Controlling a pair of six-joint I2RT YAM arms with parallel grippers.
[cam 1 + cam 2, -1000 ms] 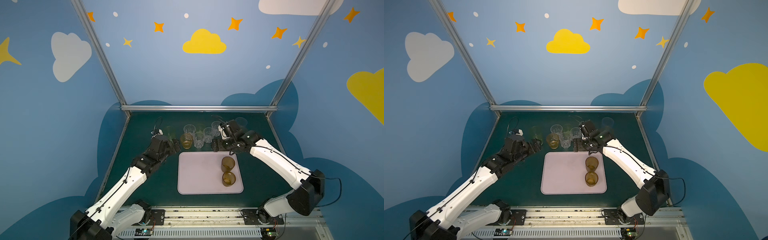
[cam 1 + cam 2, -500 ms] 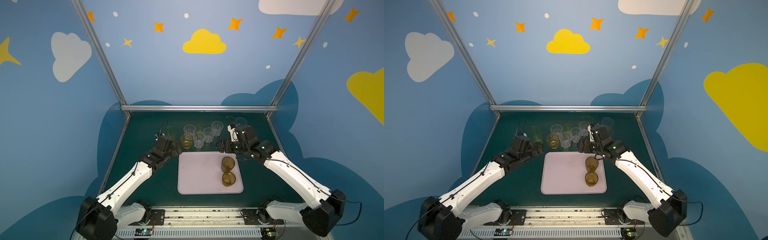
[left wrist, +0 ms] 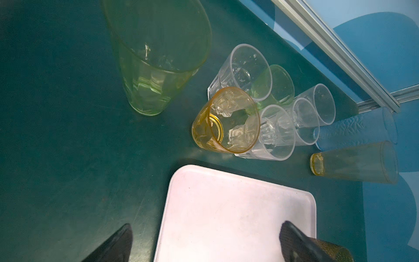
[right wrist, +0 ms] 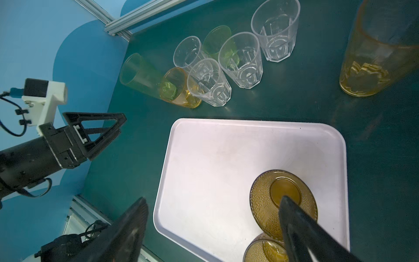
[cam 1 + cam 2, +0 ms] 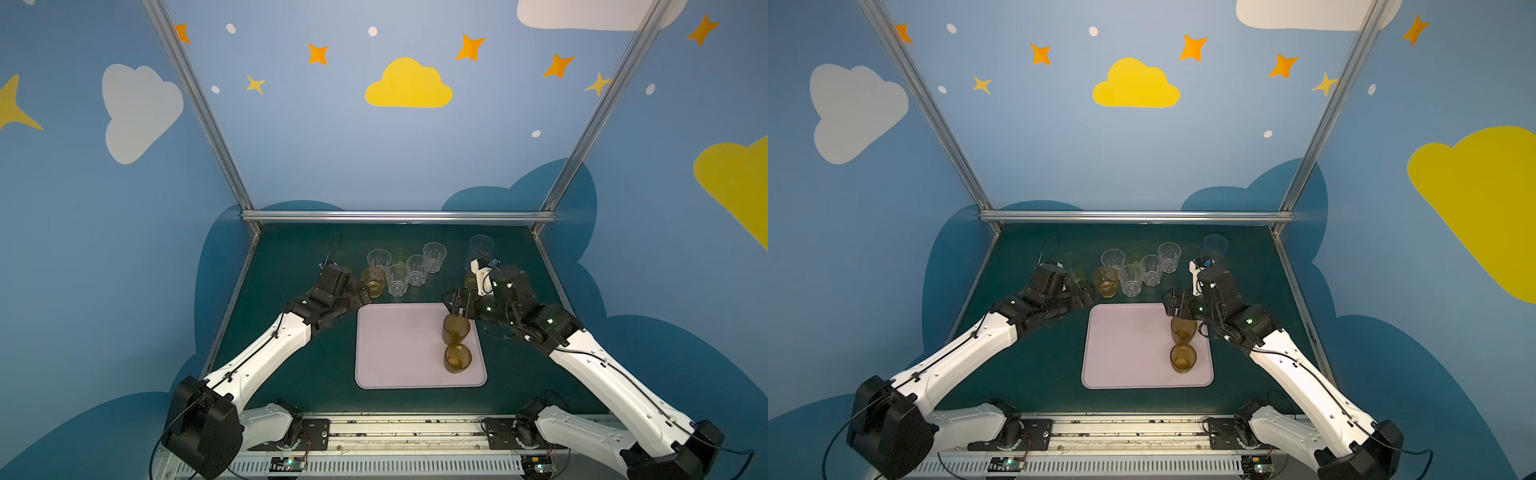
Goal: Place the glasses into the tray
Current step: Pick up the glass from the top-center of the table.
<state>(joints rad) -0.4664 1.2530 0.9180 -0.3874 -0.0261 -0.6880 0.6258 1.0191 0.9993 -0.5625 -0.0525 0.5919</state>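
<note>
Left jaws and right jaws both stand spread wide, gripping nothing, over the far corners of the lilac tray [image 5: 399,349] on the bench [image 5: 324,365]. Two brown tumblers [image 5: 456,330] stand in the tray's right side. The other glasses [image 5: 397,279] cluster just behind it.

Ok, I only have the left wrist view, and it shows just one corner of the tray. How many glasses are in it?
Observer: Two, both along the right side of the tray: the farther brown glass and the nearer brown glass.
Operator: Where's the right hand?
Observer: The right hand hovers at the tray's far right corner, close to the farther brown glass.
Operator: Is it holding anything?
Observer: No, it is open and empty.
</note>
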